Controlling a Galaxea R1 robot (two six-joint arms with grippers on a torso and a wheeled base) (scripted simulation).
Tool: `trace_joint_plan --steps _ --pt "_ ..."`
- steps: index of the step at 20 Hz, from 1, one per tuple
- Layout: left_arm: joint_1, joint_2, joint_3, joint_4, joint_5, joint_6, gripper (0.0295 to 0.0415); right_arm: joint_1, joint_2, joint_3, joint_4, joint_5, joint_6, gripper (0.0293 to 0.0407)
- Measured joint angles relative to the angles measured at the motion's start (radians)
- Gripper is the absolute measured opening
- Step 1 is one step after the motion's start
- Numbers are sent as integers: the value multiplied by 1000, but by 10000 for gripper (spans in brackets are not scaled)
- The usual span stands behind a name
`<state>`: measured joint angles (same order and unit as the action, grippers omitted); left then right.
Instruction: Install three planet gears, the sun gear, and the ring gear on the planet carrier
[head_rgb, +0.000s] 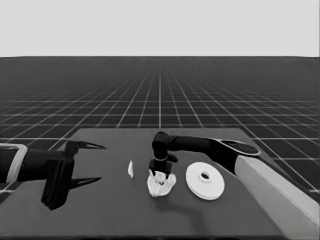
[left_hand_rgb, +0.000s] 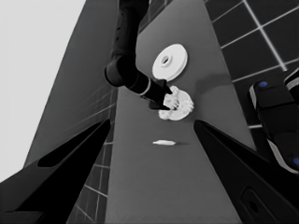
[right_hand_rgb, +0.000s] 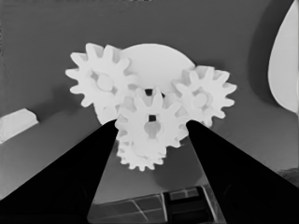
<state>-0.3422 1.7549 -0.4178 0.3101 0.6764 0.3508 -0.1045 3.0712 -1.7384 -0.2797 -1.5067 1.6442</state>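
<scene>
I see my right end effector (right_hand_rgb: 150, 128) pinching the central toothed gear (right_hand_rgb: 150, 125) between its pointed fingers, above the smaller round part (right_hand_rgb: 156, 63). Three more spiky gears (right_hand_rgb: 100, 81) sit there, one half hidden. The larger round part (head_rgb: 205, 180), smooth and hubbed, lies just beside. My left end effector (head_rgb: 87, 162) waits spread open.

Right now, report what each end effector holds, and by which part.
Right end effector: the centre gear, pinched at opposite sides of its toothed rim. Left end effector: nothing.
</scene>
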Motion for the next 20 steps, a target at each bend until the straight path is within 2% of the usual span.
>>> trace_joint_plan --steps 20 --pt "0 0 0 0 0 0 385 -2 0 0 0 0 209 309"
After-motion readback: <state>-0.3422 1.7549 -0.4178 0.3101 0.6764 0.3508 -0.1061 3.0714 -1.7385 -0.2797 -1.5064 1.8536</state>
